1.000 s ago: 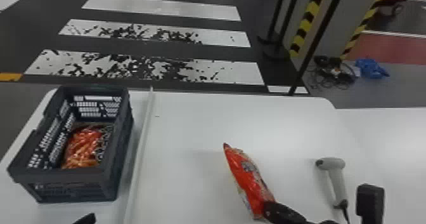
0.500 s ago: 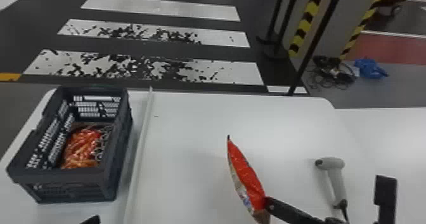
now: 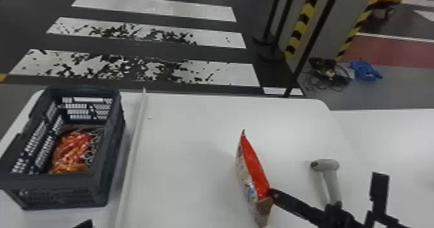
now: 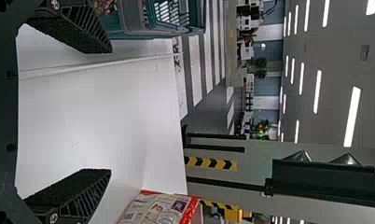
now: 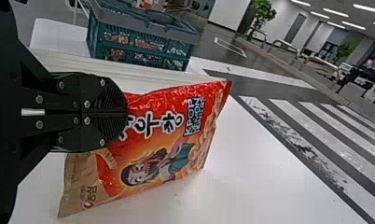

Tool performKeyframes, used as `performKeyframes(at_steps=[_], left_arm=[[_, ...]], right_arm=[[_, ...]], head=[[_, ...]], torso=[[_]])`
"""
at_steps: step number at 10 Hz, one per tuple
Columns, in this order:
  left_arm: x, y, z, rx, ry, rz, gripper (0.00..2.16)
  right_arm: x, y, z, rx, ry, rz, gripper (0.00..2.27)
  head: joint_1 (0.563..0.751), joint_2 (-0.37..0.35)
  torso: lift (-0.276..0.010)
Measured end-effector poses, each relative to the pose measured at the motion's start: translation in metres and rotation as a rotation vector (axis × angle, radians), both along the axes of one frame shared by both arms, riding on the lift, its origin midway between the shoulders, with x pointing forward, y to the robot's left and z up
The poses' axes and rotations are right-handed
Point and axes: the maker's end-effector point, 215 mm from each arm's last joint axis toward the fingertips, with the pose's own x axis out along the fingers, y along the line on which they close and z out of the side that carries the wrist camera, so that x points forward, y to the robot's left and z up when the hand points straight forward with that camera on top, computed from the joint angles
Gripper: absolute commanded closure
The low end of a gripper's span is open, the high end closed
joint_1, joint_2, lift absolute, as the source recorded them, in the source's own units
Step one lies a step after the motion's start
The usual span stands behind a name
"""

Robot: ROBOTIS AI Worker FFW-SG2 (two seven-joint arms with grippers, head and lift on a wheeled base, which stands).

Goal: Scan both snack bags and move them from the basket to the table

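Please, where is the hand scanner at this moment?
In the head view, the scanner is on the right side of the white table, to the right of the red snack bag that the right gripper holds.

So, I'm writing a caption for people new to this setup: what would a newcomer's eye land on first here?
Most likely the bright red snack bag, pinched in the right fingers over the white table, between the basket and the scanner. Next, the red-orange snacks lying in that dark basket at the table's left. Behind the table, the broad white crosswalk stripes also stand out.
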Motion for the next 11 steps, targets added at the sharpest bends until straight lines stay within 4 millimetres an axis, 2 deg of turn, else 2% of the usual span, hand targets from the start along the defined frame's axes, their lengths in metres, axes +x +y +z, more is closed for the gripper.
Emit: performKeyframes(at_steps=[2,4,5,6,9,11], left_arm=[[0.003,0.0,-0.001,-0.003,0.0,-0.001,0.08],[0.005,-0.002,0.0,-0.005,0.0,-0.005,0.08],[0.005,-0.003,0.001,-0.005,0.0,-0.007,0.08],[0.005,-0.004,0.001,-0.005,0.002,-0.008,0.08],[0.005,-0.005,-0.001,-0.002,0.009,-0.011,0.08],[0.004,-0.005,-0.002,-0.002,0.011,-0.01,0.08]], right_arm=[[0.008,-0.032,-0.005,0.004,0.009,-0.072,2.25],[0.008,-0.054,-0.011,-0.013,0.022,-0.113,1.66],[0.007,-0.061,-0.012,-0.022,0.022,-0.125,0.52],[0.008,-0.069,-0.013,-0.037,0.018,-0.14,0.0],[0.009,-0.099,-0.013,-0.096,-0.012,-0.202,0.05],[0.003,-0.111,-0.017,-0.122,-0.011,-0.222,0.04]], head=[[0.695,-0.266],[0.695,-0.305],[0.695,-0.322],[0.695,-0.337],[0.695,-0.35],[0.695,-0.35]], torso=[[-0.098],[-0.098],[-0.098],[-0.098],[-0.098],[-0.098]])
